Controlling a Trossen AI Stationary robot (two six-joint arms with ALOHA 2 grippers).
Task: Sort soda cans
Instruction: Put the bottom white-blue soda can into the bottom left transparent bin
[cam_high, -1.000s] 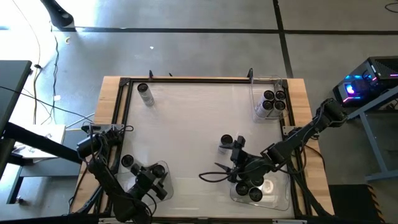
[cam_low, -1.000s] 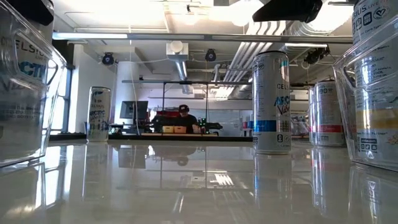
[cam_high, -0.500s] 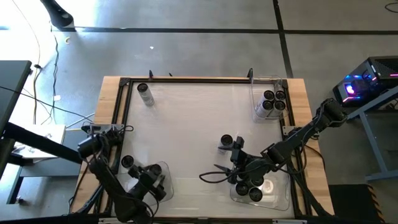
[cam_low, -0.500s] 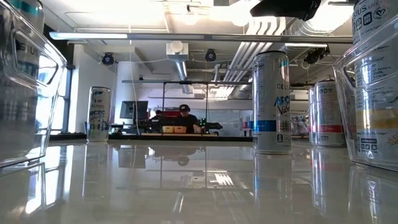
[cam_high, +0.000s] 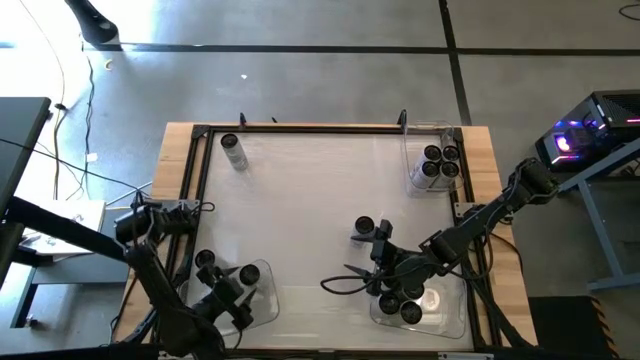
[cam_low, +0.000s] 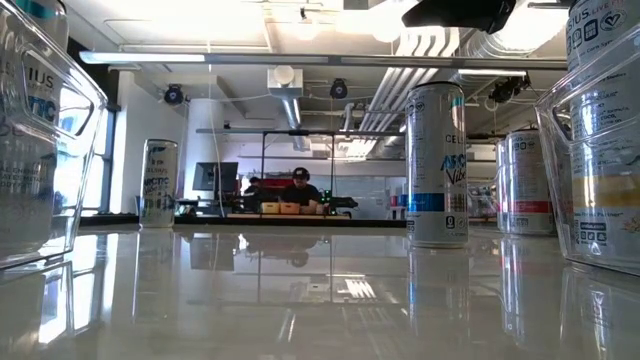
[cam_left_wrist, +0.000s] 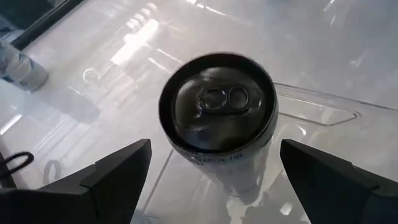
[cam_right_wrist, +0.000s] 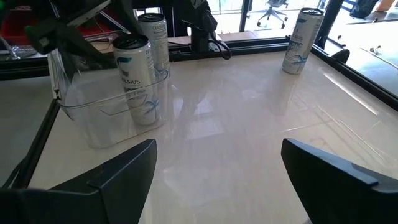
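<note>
Directly beneath the left gripper (cam_left_wrist: 211, 180), a clear bin (cam_left_wrist: 323, 118) holds one upright soda can (cam_left_wrist: 217, 112), its long axis vertical, centred between the spread, empty fingers. Farther off, the right gripper (cam_high: 345, 277) waits open near another can (cam_high: 364, 227).

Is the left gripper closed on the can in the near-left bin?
No: in the left wrist view the left gripper has its fingers spread wide, clear of the can, which stands upright in the clear bin.

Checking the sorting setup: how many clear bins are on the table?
3: the far right bin in the corner, the near right bin and the near left bin along the front edge. None seems hidden.
</note>
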